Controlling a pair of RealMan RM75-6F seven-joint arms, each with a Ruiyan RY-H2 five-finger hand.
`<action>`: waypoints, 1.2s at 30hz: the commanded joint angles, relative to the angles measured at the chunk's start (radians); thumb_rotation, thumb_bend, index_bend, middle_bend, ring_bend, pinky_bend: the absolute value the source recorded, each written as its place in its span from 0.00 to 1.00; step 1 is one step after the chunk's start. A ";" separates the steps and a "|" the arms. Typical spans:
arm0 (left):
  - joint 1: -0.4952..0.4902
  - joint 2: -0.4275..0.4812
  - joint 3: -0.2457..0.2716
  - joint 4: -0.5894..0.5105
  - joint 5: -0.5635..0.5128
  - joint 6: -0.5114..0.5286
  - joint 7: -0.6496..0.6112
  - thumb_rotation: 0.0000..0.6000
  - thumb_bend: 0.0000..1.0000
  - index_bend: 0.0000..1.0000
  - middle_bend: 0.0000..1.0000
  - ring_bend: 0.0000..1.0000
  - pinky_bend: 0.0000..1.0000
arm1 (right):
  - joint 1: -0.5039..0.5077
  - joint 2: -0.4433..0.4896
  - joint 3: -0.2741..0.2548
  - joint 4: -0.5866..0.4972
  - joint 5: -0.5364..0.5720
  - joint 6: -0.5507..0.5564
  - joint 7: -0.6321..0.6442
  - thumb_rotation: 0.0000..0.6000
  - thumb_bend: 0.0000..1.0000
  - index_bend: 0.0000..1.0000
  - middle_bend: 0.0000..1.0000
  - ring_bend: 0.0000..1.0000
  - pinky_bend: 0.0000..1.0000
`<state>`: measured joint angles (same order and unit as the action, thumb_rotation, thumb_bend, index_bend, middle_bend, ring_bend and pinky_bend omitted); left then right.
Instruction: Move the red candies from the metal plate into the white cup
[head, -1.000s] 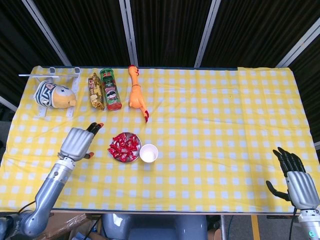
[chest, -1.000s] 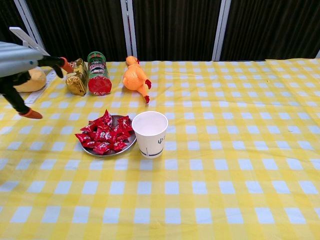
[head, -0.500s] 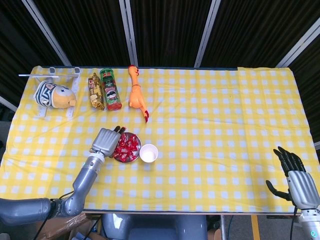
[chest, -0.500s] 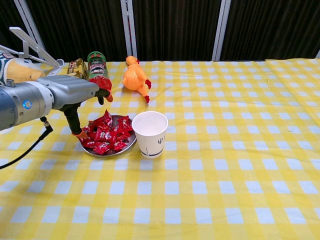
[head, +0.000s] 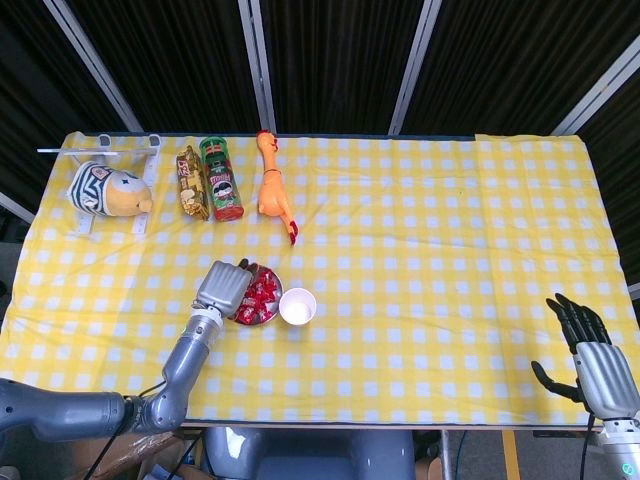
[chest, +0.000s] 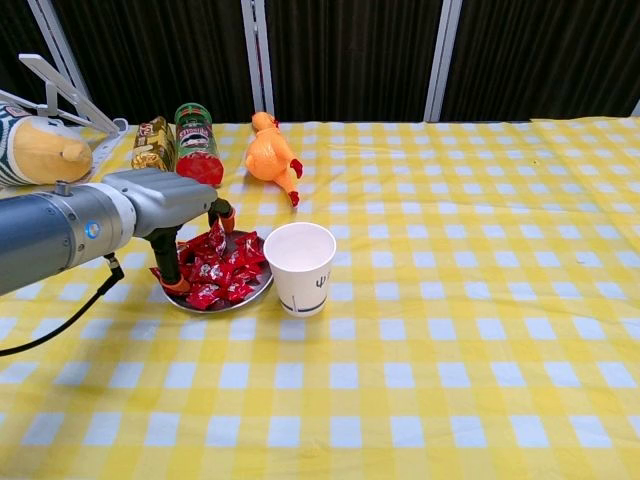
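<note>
**A:** Nearest thing first: right hand is parked at the near right corner of the table, fingers spread, holding nothing, same spot as a second ago. All the action is on the other side.

**B:** Yeah, the left hand swung in from the left edge over the last second and now sits right over the metal plate. In the chest view its fingertips point down into the pile of red candies. Looks to me like it's lining up the first grab.

**A:** Has it got one though? I honestly can't tell. The back of the hand covers the left half of the plate from above, and from the front the fingers are buried in wrappers.

**B:** Same, can't call it as gripping or loose. Candies are all on the plate as far as I see, and the white cup just right of it looks empty from the head view.

**A:** Further back: chips can, rubber chicken, snack packet, plush toy. All well clear.
</note>
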<state>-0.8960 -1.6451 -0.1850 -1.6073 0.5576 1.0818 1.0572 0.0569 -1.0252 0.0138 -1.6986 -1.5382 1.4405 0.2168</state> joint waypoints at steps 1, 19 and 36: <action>-0.003 -0.001 0.009 -0.005 0.000 0.007 -0.006 1.00 0.22 0.23 0.22 0.91 0.95 | 0.000 0.000 0.000 0.000 0.000 -0.001 0.001 1.00 0.39 0.00 0.00 0.00 0.00; -0.036 -0.034 0.049 0.035 -0.007 0.024 -0.020 1.00 0.29 0.32 0.32 0.91 0.95 | 0.000 0.000 -0.001 -0.002 -0.001 0.001 0.004 1.00 0.39 0.00 0.00 0.00 0.00; -0.048 -0.097 0.063 0.143 0.071 0.046 -0.056 1.00 0.39 0.55 0.68 0.91 0.95 | -0.003 0.000 -0.003 -0.006 -0.002 0.004 0.003 1.00 0.39 0.00 0.00 0.00 0.00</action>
<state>-0.9460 -1.7404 -0.1226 -1.4670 0.6221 1.1243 1.0063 0.0541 -1.0253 0.0107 -1.7044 -1.5404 1.4439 0.2194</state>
